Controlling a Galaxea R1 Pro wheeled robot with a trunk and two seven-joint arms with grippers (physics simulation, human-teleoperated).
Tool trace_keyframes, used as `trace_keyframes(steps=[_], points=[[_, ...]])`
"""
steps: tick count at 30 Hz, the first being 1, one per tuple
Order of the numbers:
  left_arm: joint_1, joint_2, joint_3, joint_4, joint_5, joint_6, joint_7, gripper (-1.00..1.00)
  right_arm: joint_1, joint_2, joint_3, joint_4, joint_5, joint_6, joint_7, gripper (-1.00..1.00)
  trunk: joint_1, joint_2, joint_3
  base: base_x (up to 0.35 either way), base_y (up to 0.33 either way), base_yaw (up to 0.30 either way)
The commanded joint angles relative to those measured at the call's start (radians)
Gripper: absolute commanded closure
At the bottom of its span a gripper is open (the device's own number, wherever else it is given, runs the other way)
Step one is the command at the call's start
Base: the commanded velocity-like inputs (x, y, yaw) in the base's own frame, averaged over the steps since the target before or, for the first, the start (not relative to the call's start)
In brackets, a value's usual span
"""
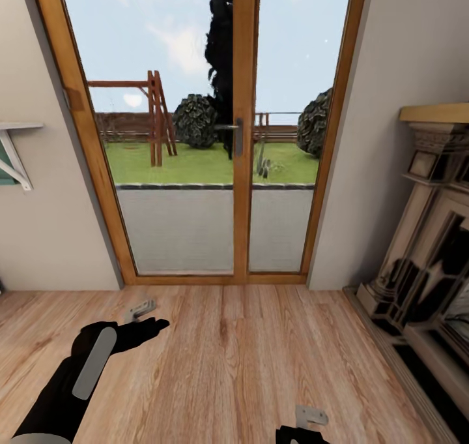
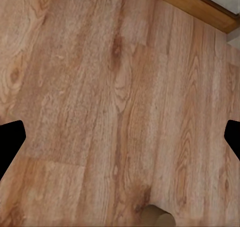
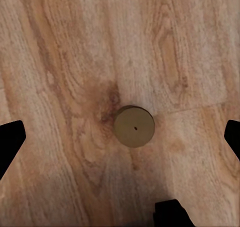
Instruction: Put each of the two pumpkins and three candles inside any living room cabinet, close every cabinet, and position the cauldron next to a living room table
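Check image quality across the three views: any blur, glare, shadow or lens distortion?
Head view: wide-angle, door frame and walls splay outward; even daylight, no glare; the fireplace looks smeared. Left wrist view: soft but readable wood floor, flat light. Right wrist view: a round disc is reasonably sharp, with a faint darker patch on the floor below it.

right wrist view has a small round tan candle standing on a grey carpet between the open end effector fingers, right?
Not quite. The right wrist view shows the small round tan candle standing on a light brown wooden plank floor, not a grey carpet. The rest holds: it sits between the spread black fingers of the open right end effector.
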Motion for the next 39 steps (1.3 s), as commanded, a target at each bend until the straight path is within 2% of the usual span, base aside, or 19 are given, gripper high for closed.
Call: trace_keyframes(steps=[1, 13, 17, 21, 24, 27, 32, 39], points=[[-0.001, 0.0, -0.002, -0.001, 0.011, 0.004, 0.008, -1.0, -0.001, -0.001, 0.008, -0.002, -0.003, 0.004, -0.007, -1.0, 0.004, -0.008, -0.004, 0.0, 0.0, 0.0], [-0.001, -0.001, -0.006, -0.001, 0.01, 0.003, 0.006, -1.0, -0.001, -0.001, 0.008, -0.002, -0.003, 0.004, -0.007, -1.0, 0.05, -0.092, -0.042, 0.0, 0.0, 0.0], [-0.001, -0.023, -0.006, -0.003, 0.008, 0.003, 0.007, -1.0, -0.001, -0.001, 0.008, -0.002, -0.003, 0.003, -0.007, -1.0, 0.065, -0.12, -0.054, 0.0, 0.0, 0.0], [-0.001, -0.031, -0.006, -0.01, 0.006, 0.019, 0.007, -1.0, -0.001, -0.001, 0.008, -0.003, -0.003, -0.007, -0.005, -1.0, 0.081, -0.148, -0.067, 0.0, 0.0, 0.0], [-0.001, -0.027, 0.002, -0.011, 0.006, 0.068, 0.005, -1.0, -0.001, -0.001, 0.008, -0.001, -0.004, -0.022, 0.047, -1.0, 0.092, -0.169, -0.076, 0.0, 0.0, 0.0], [-0.001, -0.024, 0.005, -0.013, 0.013, 0.08, 0.002, -1.0, -0.001, -0.002, 0.003, 0.001, -0.008, -0.025, 0.073, -1.0, 0.104, -0.19, -0.086, 0.0, 0.0, 0.0], [-0.001, -0.03, 0.001, -0.011, 0.032, 0.083, 0.003, -1.0, -0.002, -0.001, -0.001, 0.001, -0.01, -0.027, 0.082, -1.0, 0.123, -0.225, -0.101, 0.0, 0.0, 0.0], [-0.001, -0.037, -0.012, -0.004, 0.038, 0.082, 0.003, -1.0, -0.001, -0.001, 0.0, 0.001, -0.009, -0.027, 0.083, -1.0, 0.15, -0.274, -0.123, 0.0, 0.0, 0.0]])
